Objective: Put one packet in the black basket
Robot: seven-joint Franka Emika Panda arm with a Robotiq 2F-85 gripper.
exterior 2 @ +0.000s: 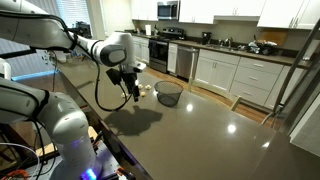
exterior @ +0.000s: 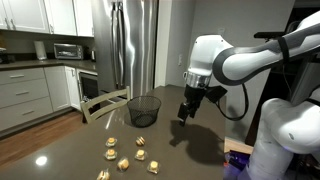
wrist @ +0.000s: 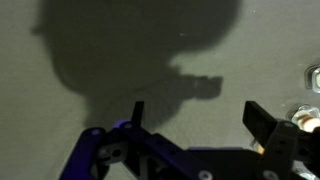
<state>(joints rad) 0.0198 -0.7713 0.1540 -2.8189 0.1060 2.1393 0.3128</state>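
The black basket (exterior: 144,110) is a round wire-mesh bin standing upright on the dark table; it also shows in an exterior view (exterior 2: 169,93). Several small pale packets (exterior: 140,142) lie scattered on the table in front of the basket. My gripper (exterior: 185,115) hangs above the table beside the basket, apart from it and from the packets, and shows in an exterior view (exterior 2: 135,93). In the wrist view my gripper (wrist: 200,118) is open, with only bare table and its own shadow between the fingers. A pale thing (wrist: 314,78) at the right edge may be a packet.
The table (exterior: 60,150) is dark and glossy. A steel fridge (exterior: 130,45) and white kitchen cabinets (exterior: 22,95) stand behind it. My own white body (exterior: 285,140) stands close by the table edge.
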